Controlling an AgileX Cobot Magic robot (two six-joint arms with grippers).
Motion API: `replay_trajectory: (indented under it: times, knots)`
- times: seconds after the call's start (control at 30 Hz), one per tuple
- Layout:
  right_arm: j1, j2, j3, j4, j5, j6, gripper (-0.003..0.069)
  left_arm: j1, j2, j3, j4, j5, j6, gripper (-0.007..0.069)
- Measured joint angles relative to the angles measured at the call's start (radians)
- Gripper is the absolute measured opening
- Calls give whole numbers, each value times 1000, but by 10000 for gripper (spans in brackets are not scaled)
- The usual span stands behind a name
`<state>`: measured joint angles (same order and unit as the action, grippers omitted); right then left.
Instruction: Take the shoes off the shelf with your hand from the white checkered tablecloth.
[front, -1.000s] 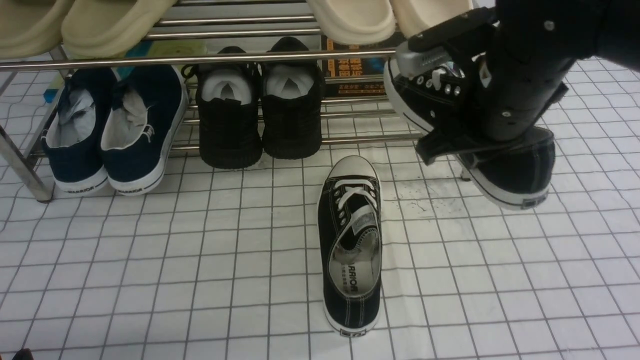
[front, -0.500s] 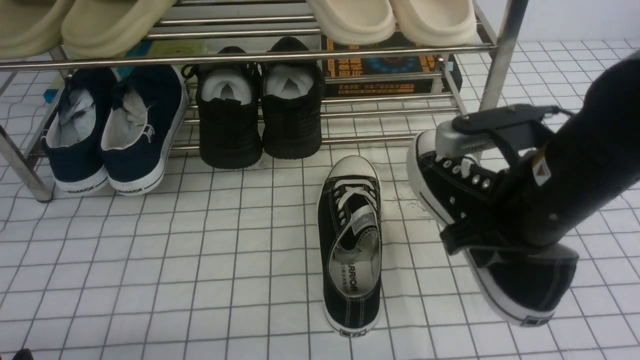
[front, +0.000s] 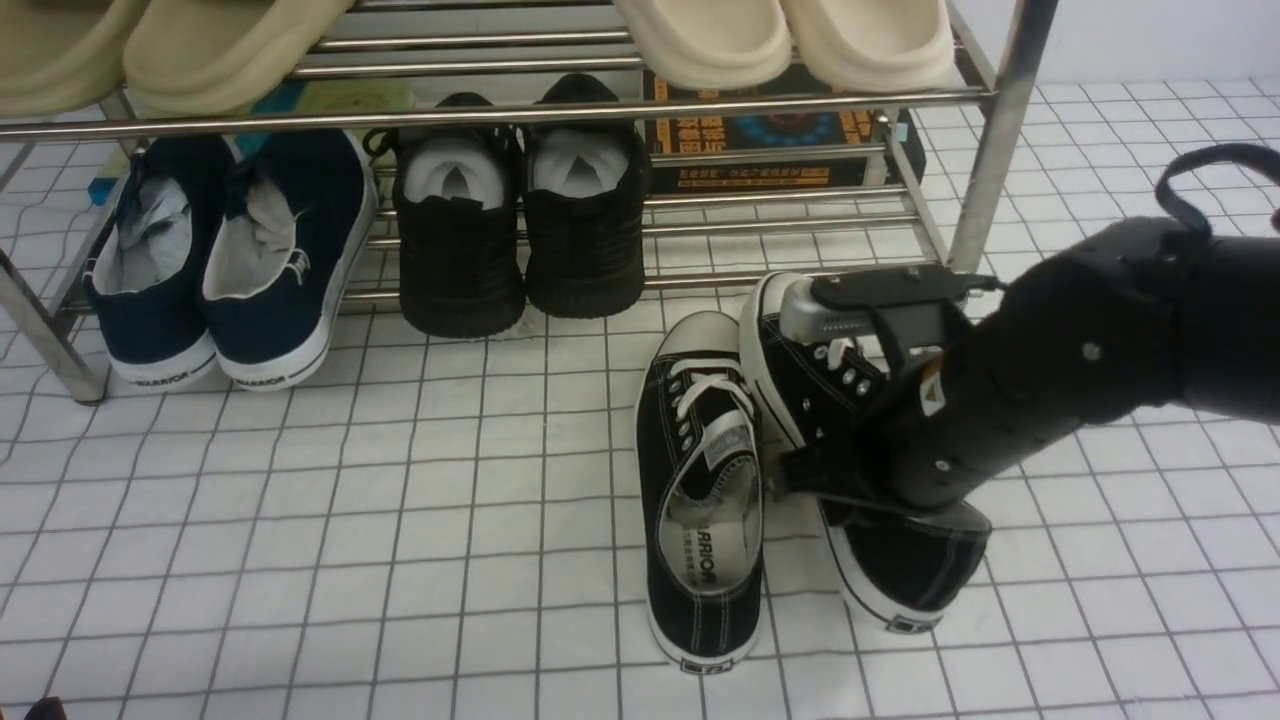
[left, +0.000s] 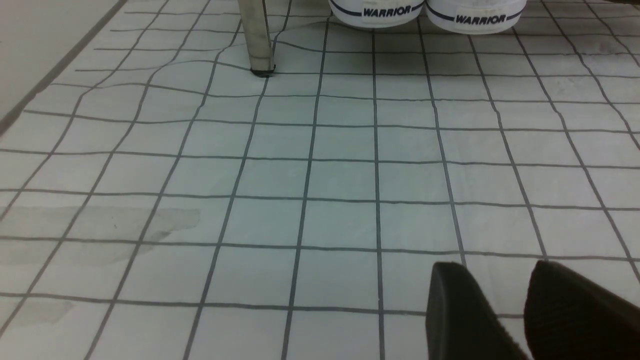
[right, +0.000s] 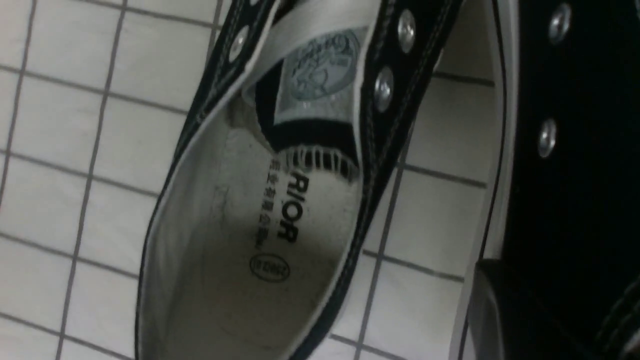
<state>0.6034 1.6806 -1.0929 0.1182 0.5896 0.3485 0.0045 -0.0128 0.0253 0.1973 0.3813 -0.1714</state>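
Observation:
One of the shoes (front: 700, 490), black canvas with white laces, lies flat on the white checkered tablecloth (front: 300, 500), toe toward the shelf (front: 985, 150). My right gripper (front: 850, 400), the black hand, is shut on the second shoe (front: 905, 575). That shoe hangs tilted, toe up, right beside the first, its heel low at the cloth. The right wrist view looks into the lying shoe (right: 260, 225), with the held shoe (right: 575, 150) alongside. My left gripper (left: 500, 280) hovers over bare cloth, fingers slightly apart and empty.
On the shelf's lower rails sit a navy white-soled pair (front: 230, 260) and an all-black knit pair (front: 520, 220). Beige slippers (front: 700, 35) lie on the top tier, and a dark box (front: 770, 140) stands behind. A shelf leg (left: 256, 40) rises ahead of the left gripper.
My right gripper has carried the second shoe down from the shelf's right end and leftward, bringing it beside the shoe on the cloth. That shoe has not moved.

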Motion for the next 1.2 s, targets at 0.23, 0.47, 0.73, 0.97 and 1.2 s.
replay_trajectory:
  times: [0.23, 0.47, 0.73, 0.97, 1.2]
  knots:
    - [1, 48, 0, 4, -23, 63, 19, 0, 0, 0, 1, 0, 0, 240]
    - [1, 48, 0, 4, -22, 105, 21, 0, 0, 0, 1, 0, 0, 240]
    - [2, 45, 0, -42, -14, 207, 25, 0, 0, 0, 1, 0, 0, 240]
    - [9, 15, 2, -167, 24, 355, 31, 0, 0, 0, 1, 0, 0, 240]
    - [8, -77, 3, -315, 40, 465, 31, 0, 0, 0, 1, 0, 0, 240]
